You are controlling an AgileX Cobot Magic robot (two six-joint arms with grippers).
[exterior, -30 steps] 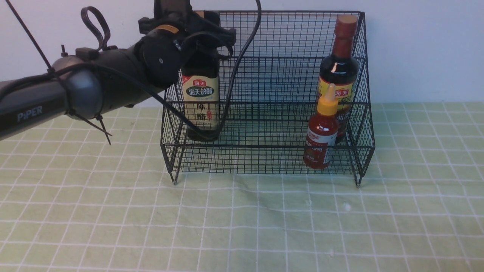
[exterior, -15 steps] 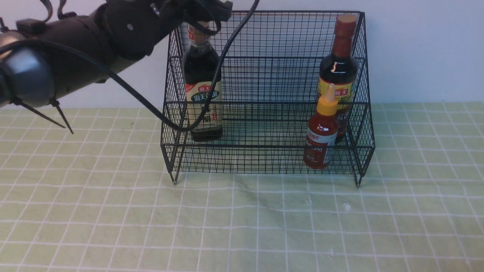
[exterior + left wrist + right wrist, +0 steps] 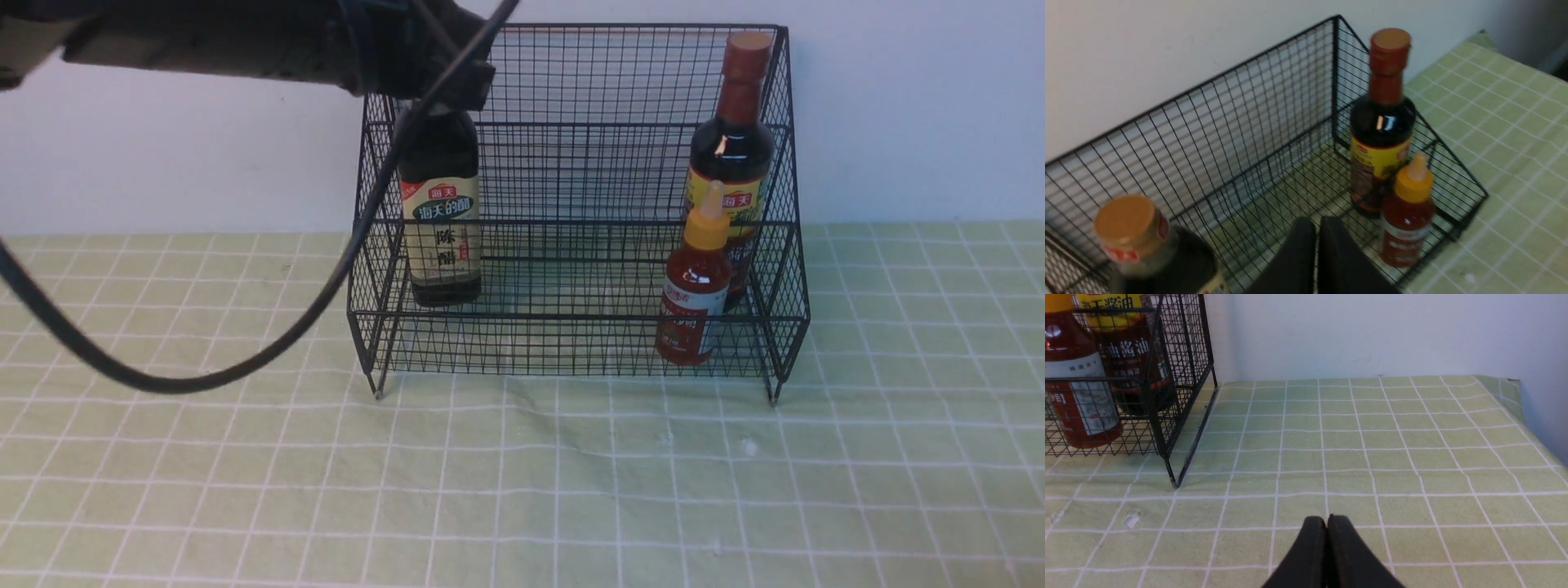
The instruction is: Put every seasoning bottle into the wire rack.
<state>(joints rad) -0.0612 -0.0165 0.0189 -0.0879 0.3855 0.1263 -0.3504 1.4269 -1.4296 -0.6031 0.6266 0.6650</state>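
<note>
All three seasoning bottles stand upright inside the wire rack [image 3: 580, 204], so the placing looks finished. The tall dark bottle with the gold cap [image 3: 441, 220] stands on the upper tier at the rack's left end, its beige label facing forward. The tall dark bottle with the maroon cap [image 3: 732, 139] stands on the upper tier at the right end, against the right side wall. The small red bottle with the yellow nozzle [image 3: 695, 286] stands on the lower tier just in front of it, overlapping it in the front view. No bottle is seen on the green checked counter [image 3: 522, 482] outside the rack.

The left pincer [image 3: 1318, 228] is clenched, fingers pressed together with nothing between them; in its wrist view it hangs above the rack, beside and apart from the gold cap. In the front view the left arm [image 3: 245, 37] crosses the top of the picture and hides the gold cap, with its cable [image 3: 245, 367] looping down in front of the rack's left side. The right pincer [image 3: 1326, 526] is likewise clenched and empty, low over the bare counter, well apart from the rack's right end.

What seems left is only for the left arm to draw clear of the rack without its cable snagging the wire.
</note>
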